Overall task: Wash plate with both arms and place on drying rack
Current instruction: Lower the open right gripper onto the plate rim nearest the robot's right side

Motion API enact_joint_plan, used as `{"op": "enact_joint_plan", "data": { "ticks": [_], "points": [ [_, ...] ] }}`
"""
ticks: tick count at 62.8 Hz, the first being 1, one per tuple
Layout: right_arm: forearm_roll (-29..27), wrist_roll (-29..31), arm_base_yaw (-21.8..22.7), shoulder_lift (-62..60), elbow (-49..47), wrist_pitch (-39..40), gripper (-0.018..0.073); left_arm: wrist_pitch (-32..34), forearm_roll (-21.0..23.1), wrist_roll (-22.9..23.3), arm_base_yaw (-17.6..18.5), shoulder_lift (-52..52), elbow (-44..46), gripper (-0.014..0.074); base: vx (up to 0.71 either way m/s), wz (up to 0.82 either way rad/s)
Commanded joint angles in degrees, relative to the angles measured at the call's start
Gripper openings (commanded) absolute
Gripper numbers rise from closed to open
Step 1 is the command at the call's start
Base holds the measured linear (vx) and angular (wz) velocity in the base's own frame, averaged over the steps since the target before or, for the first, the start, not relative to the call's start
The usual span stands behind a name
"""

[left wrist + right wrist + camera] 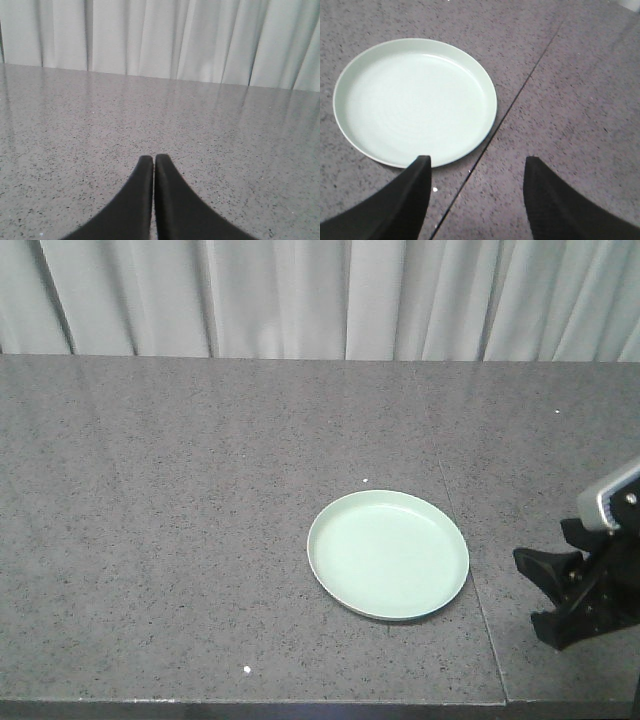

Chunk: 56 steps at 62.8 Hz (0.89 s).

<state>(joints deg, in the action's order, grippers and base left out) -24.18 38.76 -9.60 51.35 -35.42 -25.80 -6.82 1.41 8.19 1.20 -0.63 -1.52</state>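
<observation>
Nearby, plate (pixel 415 100) lies flat on counter (pixel 580 100), ahead-left of spread right gripper (pixel 477 160).

no readable text, no labels, no numbers anywhere

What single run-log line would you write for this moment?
plate: flat on counter, untouched | left hand: shut, empty | right hand: open, beside plate

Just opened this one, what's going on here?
Nothing is held yet. The mint-green plate lies flat on the grey counter, untouched. The right pincer is open just beside the plate's rim, apparently lining up a grasp. The left pincer is shut above the counter. No drying rack is in view.
</observation>
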Motion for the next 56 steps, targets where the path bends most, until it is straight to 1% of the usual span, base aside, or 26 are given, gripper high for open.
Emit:
{"op": "enact_joint_plan", "data": {
  "ticks": [1,12,22,25,33,39,46,56],
  "points": [
    [-4.23,1.31,0.16,3.73,-6.66,0.24,0.0413,3.98,0.45,0.49,0.07,-0.94,-0.86,-0.0006,0.00,0.00],
    [-3.66,-3.42,0.16,11.82,-16.19,-4.54,0.0414,3.98,0.45,0.49,0.07,-0.94,-0.86,-0.0006,0.00,0.00],
    [-2.37,-13.16,0.16,19.00,-23.83,-8.31,0.0414,3.98,0.45,0.49,0.07,-0.94,-0.86,-0.0006,0.00,0.00],
    [-1.15,-15.02,0.16,20.91,-26.13,-10.13,0.0414,3.98,0.45,0.49,0.07,-0.94,-0.86,-0.0006,0.00,0.00],
    [4.29,-21.16,0.16,26.40,-30.68,-15.76,0.0414,3.98,0.45,0.49,0.07,-0.94,-0.86,-0.0006,0.00,0.00],
    [6.26,-23.93,-0.08,30.55,-33.45,-19.09,0.0414,3.98,0.45,0.49,0.07,-0.94,-0.86,-0.0006,0.00,0.00],
    [8.28,-24.89,-1.36,34.14,-35.63,-20.69,0.0414,3.98,0.45,0.49,0.07,-0.94,-0.86,-0.0006,0.00,0.00],
    [13.24,-29.71,-2.72,38.03,-37.87,-21.90,0.0414,3.98,0.45,0.49,0.07,-0.94,-0.86,-0.0006,0.00,0.00]
  ]
}}
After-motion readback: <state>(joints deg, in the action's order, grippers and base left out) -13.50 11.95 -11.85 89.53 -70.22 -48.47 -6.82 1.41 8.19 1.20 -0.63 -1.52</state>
